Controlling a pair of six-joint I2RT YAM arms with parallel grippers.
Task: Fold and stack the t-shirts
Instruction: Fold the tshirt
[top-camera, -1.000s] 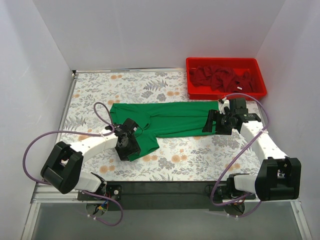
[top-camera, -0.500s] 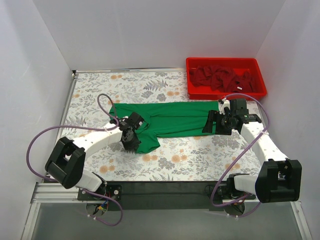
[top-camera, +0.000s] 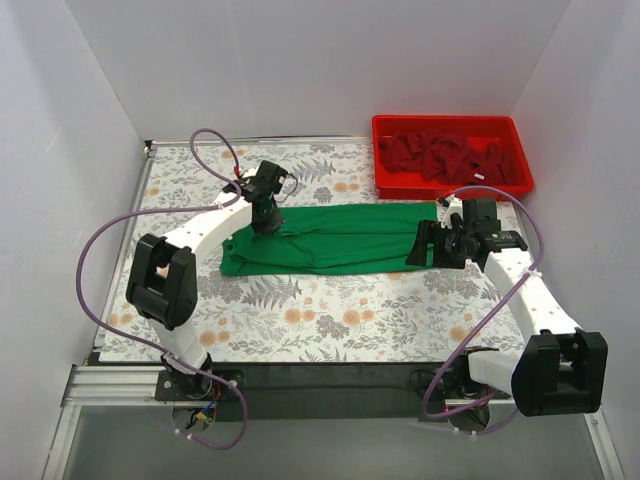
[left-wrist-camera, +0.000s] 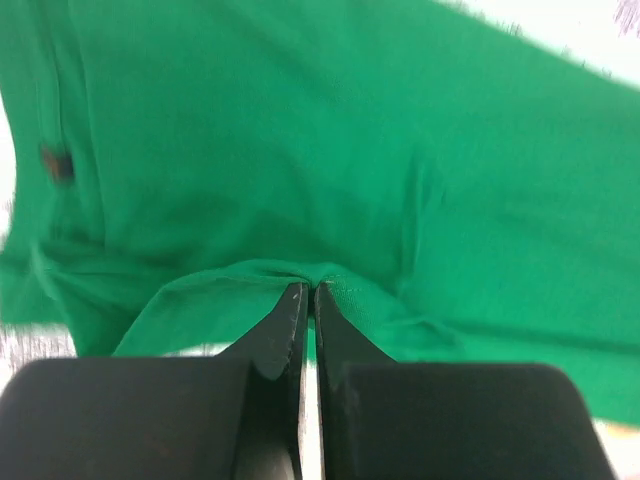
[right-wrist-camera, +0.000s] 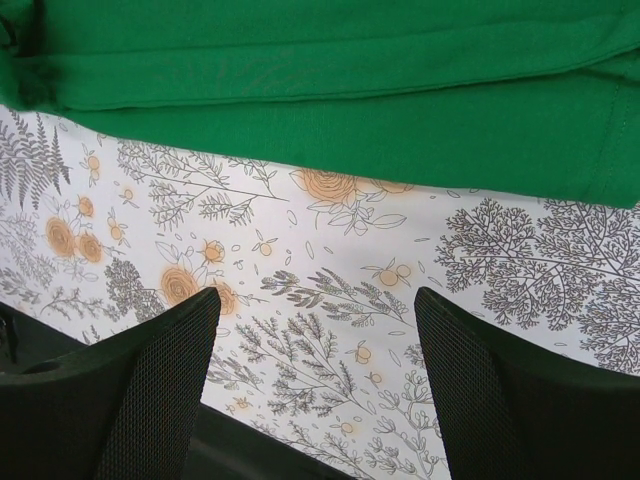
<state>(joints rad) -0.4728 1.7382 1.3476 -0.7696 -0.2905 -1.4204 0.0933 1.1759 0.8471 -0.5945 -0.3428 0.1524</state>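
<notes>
Green cloth pinched tight in the left gripper (left-wrist-camera: 307, 289): its jaws are closed on a small fold of the green tee (top-camera: 345, 240), short of the tee's far edge near its left end. The tee lies as a long band across the middle of the floral surface (top-camera: 330, 320). Over at its right end, the right gripper (right-wrist-camera: 315, 296) hangs wide open with nothing in it, just off the hem above bare print. Far right corner: the red bin (top-camera: 450, 119), dark red tees (top-camera: 450, 155) heaped inside.
</notes>
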